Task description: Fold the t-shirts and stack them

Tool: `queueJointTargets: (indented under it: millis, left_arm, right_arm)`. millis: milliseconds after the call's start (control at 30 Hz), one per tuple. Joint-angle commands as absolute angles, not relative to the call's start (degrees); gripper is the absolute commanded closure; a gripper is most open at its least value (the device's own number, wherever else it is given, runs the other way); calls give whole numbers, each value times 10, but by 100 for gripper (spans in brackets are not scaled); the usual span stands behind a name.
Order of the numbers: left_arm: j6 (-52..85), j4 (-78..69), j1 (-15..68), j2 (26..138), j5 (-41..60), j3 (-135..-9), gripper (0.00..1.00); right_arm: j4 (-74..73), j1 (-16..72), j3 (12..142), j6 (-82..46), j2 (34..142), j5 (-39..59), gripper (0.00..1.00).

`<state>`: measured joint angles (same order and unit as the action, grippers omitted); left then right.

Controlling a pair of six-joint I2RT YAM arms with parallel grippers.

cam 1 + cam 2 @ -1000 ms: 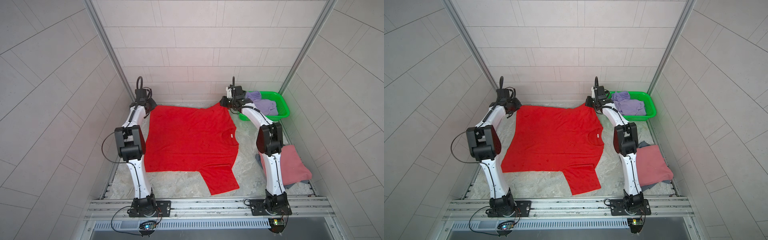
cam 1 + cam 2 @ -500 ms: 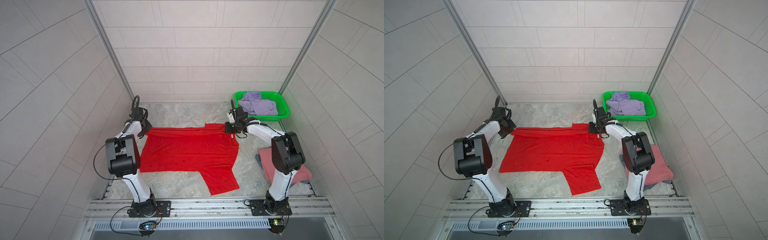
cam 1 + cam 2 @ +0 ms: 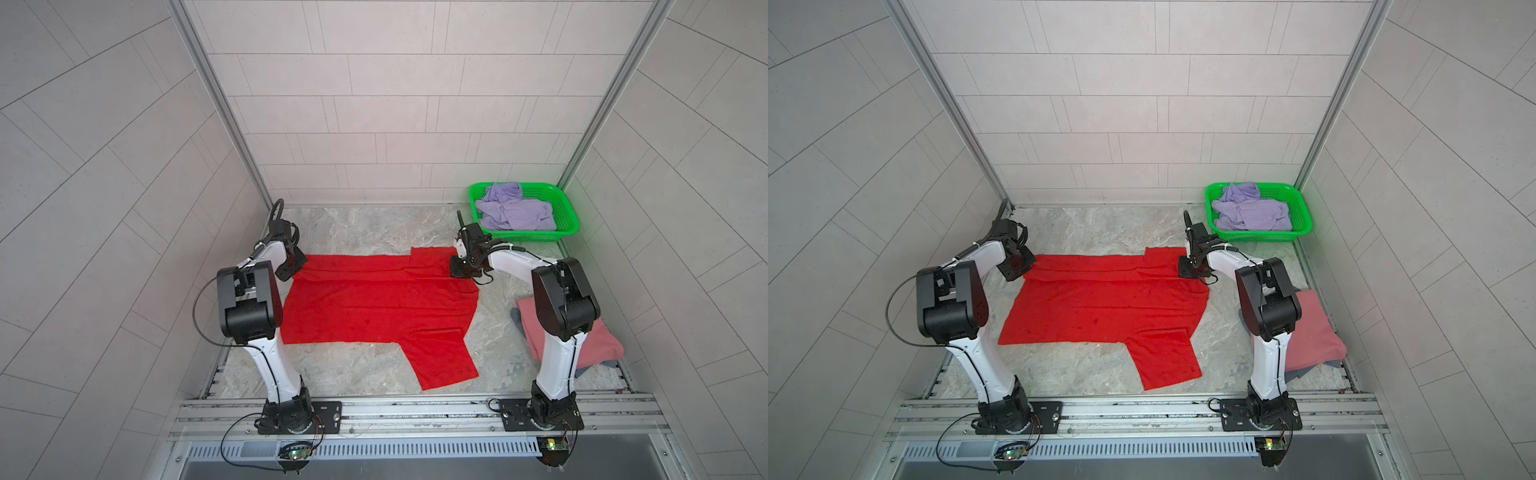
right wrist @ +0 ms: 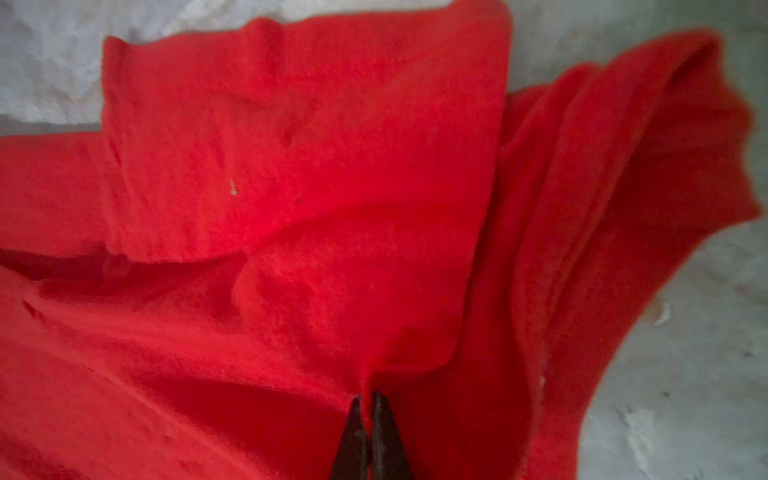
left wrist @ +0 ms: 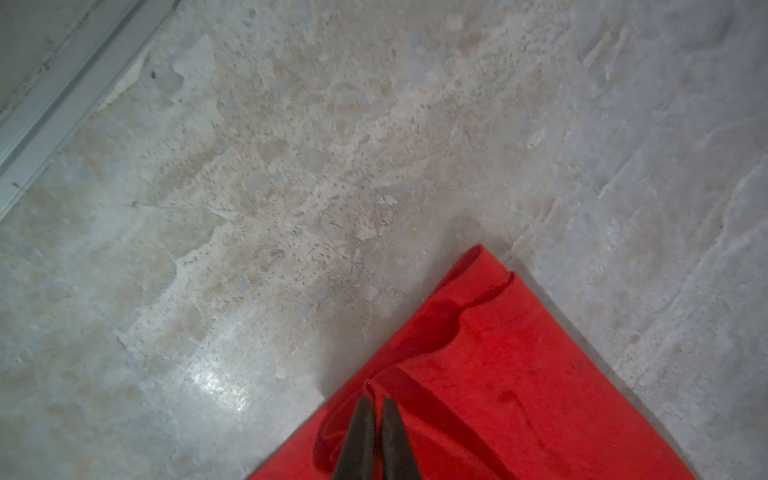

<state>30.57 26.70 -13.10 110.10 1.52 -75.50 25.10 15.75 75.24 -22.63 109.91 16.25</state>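
**A:** Anyone else watching this? Where's the red t-shirt (image 3: 374, 307) sitting?

**B:** Yep, standing right here. It's spread flat on the desk (image 3: 374, 224), dead centre in both top views, with one sleeve poking toward the lower middle. Its upper edge is doubled over into a narrow band.

**A:** And the grippers?

**B:** Both are pinched tight on it. The left gripper (image 5: 375, 404) has its jaws together on a fold of cloth at the shirt's upper-left corner. The right gripper (image 4: 365, 398) is clamped on a puckered bit at the upper-right corner, by the other sleeve. So the shirt stretches between them and lies below both in the frame.

**A:** How's that fabric gonna behave?

**B:** My guess: light, floppy, zero stiffness. It'll sag and wrinkle wherever it isn't held. Corners or hem are the spots to grab, both ends at once, or the fold goes crooked.

**A:** Other shirts?

**B:** The lavender t-shirt (image 3: 513, 208) is bunched in the green basket (image 3: 536, 236), upper right. The pink t-shirt (image 3: 604, 345) is folded at the right edge, well apart from the red one.
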Motion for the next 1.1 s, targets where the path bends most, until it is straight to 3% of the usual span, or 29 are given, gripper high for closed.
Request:
queueJointTargets:
  millis: [0, 67, 100, 133, 167, 267, 400, 700, 1067]
  left_arm:
    - [304, 273, -134, 1063, 20, -748, 100]
    - [302, 291, -134, 1045, 9, -738, 98]
    - [302, 300, -134, 1034, -2, -734, 88]
    - [303, 310, -133, 1020, -16, -728, 71]
    - [303, 315, -134, 1005, -25, -722, 55]
    - [304, 315, -134, 968, -37, -721, 42]
    - [308, 312, -133, 960, -9, -745, 40]
    - [338, 302, -126, 952, 8, -736, 40]
    - [356, 301, -124, 962, -3, -747, 40]
  right_arm:
    - [269, 160, 737, -211, 1043, 156, 90]
    - [290, 163, 715, -209, 1017, 152, 69]
    - [301, 164, 704, -208, 1002, 146, 60]
    - [309, 164, 691, -210, 981, 138, 49]
    - [314, 164, 682, -215, 961, 133, 43]
    - [274, 164, 677, -210, 924, 108, 38]
    - [173, 156, 721, -223, 967, 76, 35]
    - [174, 132, 952, -263, 1216, 80, 44]
    - [207, 114, 985, -276, 1299, 112, 51]
